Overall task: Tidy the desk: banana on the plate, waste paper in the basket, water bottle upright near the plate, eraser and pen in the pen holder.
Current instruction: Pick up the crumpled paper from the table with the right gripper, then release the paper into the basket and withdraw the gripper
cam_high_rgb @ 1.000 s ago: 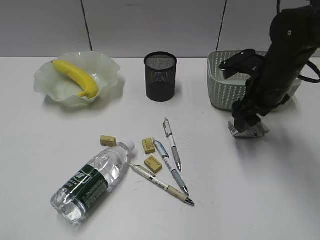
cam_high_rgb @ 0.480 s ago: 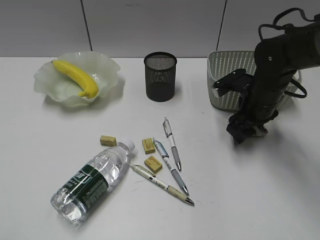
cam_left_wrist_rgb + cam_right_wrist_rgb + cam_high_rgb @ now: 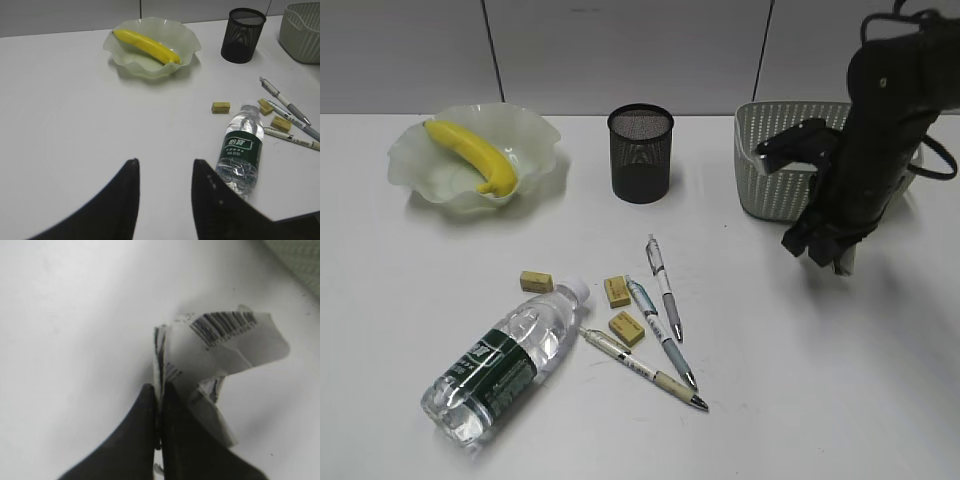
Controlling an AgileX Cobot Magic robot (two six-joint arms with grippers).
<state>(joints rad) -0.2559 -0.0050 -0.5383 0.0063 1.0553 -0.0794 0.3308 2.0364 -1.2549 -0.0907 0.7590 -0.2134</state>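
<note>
Matte black right arm [image 3: 880, 130], bulky rounded housings, black cables looped alongside.

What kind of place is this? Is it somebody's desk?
Probably a desk set up for robot practice: a plain white tabletop with pens, erasers and a mesh pen holder, and a robot arm's pincer pinching waste paper.

light: bright, even, from above | shadows: soft, short on desk [image 3: 440, 300] | right wrist view: close, blurred; others sharp
</note>
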